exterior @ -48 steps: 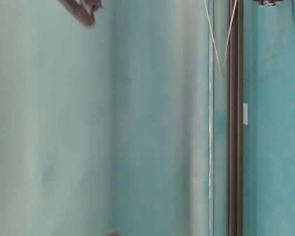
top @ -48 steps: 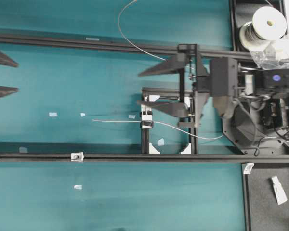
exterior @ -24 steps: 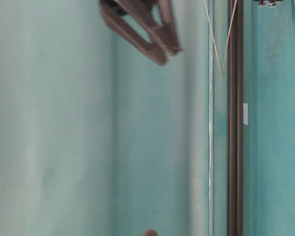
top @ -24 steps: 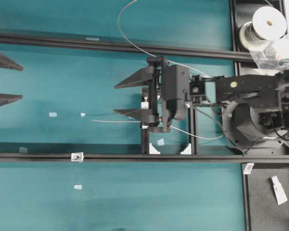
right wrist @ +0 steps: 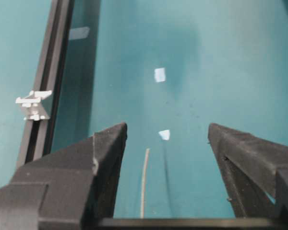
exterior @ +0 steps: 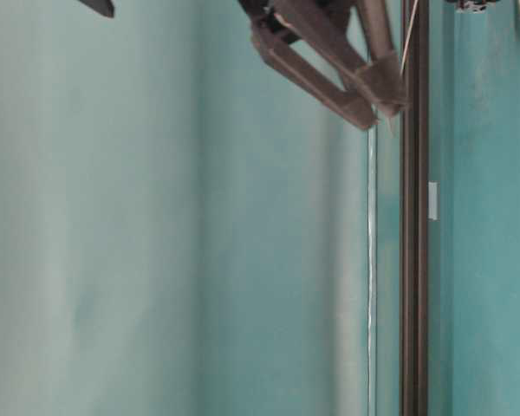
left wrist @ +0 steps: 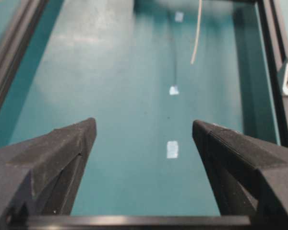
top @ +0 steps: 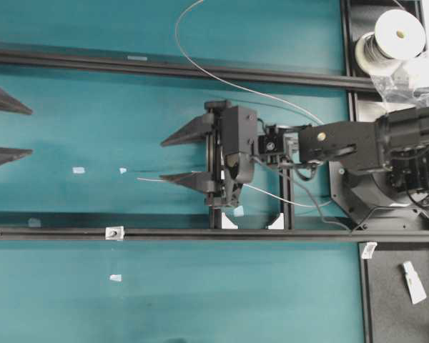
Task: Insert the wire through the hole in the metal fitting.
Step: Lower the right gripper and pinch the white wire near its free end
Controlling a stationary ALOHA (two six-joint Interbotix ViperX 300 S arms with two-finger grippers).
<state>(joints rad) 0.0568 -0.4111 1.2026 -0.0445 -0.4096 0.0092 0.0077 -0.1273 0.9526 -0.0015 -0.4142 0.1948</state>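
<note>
The right gripper [top: 173,156] is held over the middle of the teal table [top: 200,300] with its jaws spread and nothing between them. The free tip of the wire [top: 150,180] is framed between its fingers in the right wrist view, so a pinch near that tip is judged to be in preparation. The wire itself lies loose across the table. The metal fitting [top: 114,232] sits on the near black rail [top: 272,234], well apart from both grippers. The left gripper [top: 7,130] is held at the left edge, jaws released and empty, presumably in reserve for the fitting.
</note>
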